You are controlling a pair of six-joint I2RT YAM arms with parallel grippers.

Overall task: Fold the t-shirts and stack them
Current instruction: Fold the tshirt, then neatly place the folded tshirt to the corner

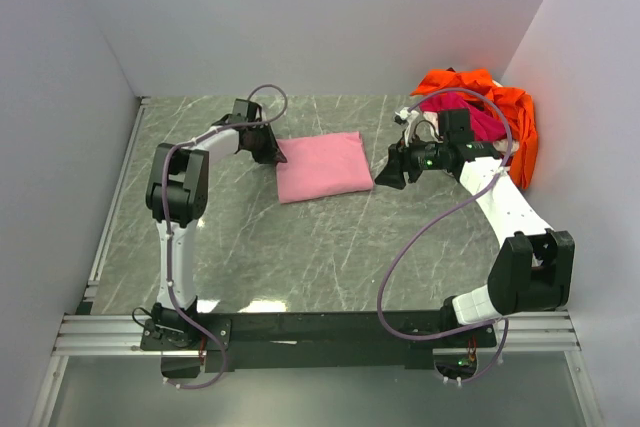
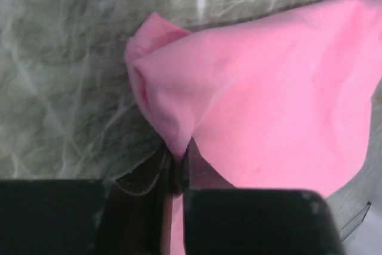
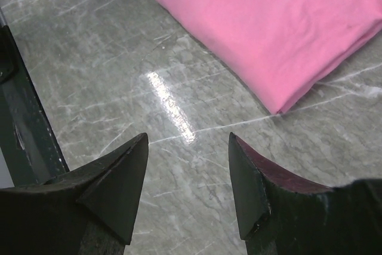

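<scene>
While this fold gets squared, left pincer (image 2: pixel 173 174): clamped on the left edge of the pink shirt (image 2: pixel 268 88); lift low and tug gently.
Shirt position: folded, mid worktop (image 1: pixel 300 257).
Right pincer (image 3: pixel 188 138): apart, empty, just beside the fold; could pin that edge.
Pile: orange shirt (image 1: pixel 512 112) and magenta shirt (image 1: pixel 472 112), bunched far right.

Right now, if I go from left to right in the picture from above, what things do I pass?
left end effector pinching the shirt's left edge → pink shirt → right end effector, open → orange shirt in the far right corner
</scene>
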